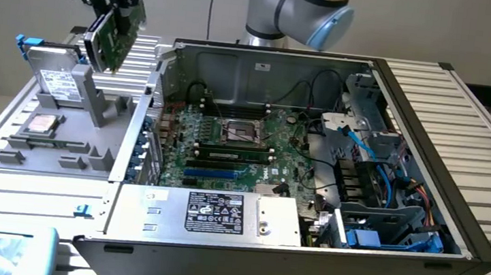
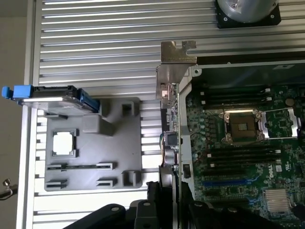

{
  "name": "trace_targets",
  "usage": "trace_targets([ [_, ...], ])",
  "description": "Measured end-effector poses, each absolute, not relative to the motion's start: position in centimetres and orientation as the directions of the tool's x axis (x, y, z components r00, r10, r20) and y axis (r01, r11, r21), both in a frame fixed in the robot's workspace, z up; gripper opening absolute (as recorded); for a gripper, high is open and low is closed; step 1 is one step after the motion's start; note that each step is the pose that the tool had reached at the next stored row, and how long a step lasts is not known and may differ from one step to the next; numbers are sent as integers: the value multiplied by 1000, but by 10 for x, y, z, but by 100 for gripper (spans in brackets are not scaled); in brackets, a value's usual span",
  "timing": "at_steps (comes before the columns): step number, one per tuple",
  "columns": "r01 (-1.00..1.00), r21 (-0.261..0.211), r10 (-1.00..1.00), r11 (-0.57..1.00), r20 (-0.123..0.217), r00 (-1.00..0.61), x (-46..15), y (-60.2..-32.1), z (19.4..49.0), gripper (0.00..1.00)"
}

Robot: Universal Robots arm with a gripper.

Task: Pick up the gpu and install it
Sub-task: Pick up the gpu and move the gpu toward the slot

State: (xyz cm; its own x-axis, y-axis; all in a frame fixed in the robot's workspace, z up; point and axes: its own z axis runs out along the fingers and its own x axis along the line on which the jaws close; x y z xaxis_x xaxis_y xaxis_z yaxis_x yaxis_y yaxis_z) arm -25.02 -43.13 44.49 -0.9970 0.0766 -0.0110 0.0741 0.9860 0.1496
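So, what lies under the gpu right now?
In the wrist view the gpu hangs over the slatted table, between the grey tray and the computer case. The card itself covers the strip directly beneath it.

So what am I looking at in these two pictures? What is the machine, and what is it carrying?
It's a robot arm whose gripper, a clamp, does the handling. One picture comes from a camera off the arm, the other from a camera on its wrist. The gripper is shut on the gpu, a green graphics card, held up in the air near a grey parts holder. A hard drive stands in that holder. Beside it sits an open computer case, its motherboard exposed.
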Motion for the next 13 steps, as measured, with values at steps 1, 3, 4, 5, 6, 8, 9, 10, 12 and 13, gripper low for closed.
trace_targets([
  [1, 74, 150, 77, 986, -11, -997, -246, -432, 445, 28],
  [3, 74, 150, 77, 986, -11, -997, -237, -433, 445, 28],
  [4, 74, 150, 77, 986, -11, -997, -232, -433, 445, 28],
  [5, 74, 150, 77, 986, -11, -997, -228, -433, 445, 28],
  [6, 74, 150, 77, 986, -11, -997, -223, -434, 445, 28],
  [8, 74, 150, 77, 986, -11, -997, -214, -434, 445, 28],
  [9, 74, 150, 77, 986, -11, -997, -209, -435, 445, 28],
  [10, 74, 150, 77, 986, -10, -997, -205, -435, 445, 28],
  [12, 74, 150, 77, 986, -10, -997, -196, -436, 445, 28],
  [13, 74, 150, 77, 986, -10, -997, -191, -436, 445, 28],
])
